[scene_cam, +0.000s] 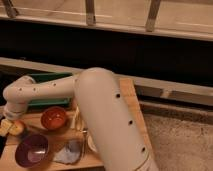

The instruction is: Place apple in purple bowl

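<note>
A wooden desk (128, 95) is seen from above in dim, warm light. A thick white robot arm (107, 125) rises from the bottom middle and fills much of the picture. Its slimmer forearm reaches left across the desk, then bends down at the far left edge.

The pincer (9, 121) sits at the end of that bend, low over the desk's left edge and right at the apple (15, 128). Whether it is open, closed or gripping the fruit cannot be told from this angle.

The apple is a small yellowish fruit with a reddish blush. It lies at the left edge of the desk, just under the wrist and outside both bowls.

The purple bowl (32, 149) stands nearer the viewer, below and slightly to the right of the apple, close to it but apart. It is upright, its paler glossy inside showing (nothing can be made out in it).

An orange bowl (54, 117) stands upright just right of the apple and behind the purple bowl.

A green tray (46, 102) lies at the back of the desk, partly hidden by the forearm. A crumpled bluish-grey item (70, 152) lies right of the purple bowl, clear of the arm's base.

Behind the desk runs a dark wall (125, 50) topped by a pale railing (90, 12). Speckled floor (180, 145) shows at right.
</note>
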